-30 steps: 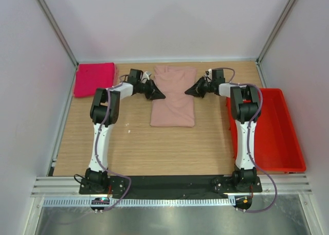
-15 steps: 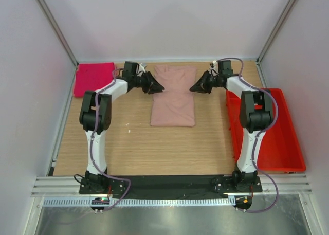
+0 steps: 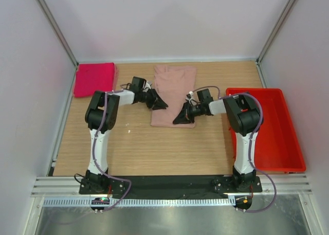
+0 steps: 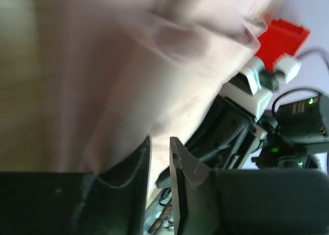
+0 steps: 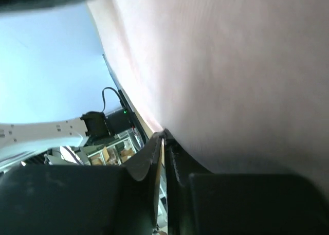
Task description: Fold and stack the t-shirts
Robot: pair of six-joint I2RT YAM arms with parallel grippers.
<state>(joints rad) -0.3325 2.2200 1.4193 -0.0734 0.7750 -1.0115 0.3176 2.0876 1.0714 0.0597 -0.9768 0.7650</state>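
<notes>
Toward the back of the worktop (image 3: 154, 147), centre, the pale pink shirt (image 3: 175, 86) lies flat as a narrow oblong. L pincer (image 3: 158, 103) sits at its left edge approx. halfway down, jaws a slit apart; can't tell if cloth's betw. them. R pincer (image 3: 180, 119) is on the near right corner, jaws nearly closed at the hem, grip unclear. Magenta shirt (image 3: 94, 79) lies folded in the far left corner, well apart. Red bin (image 3: 270, 142) stands at the right edge.
</notes>
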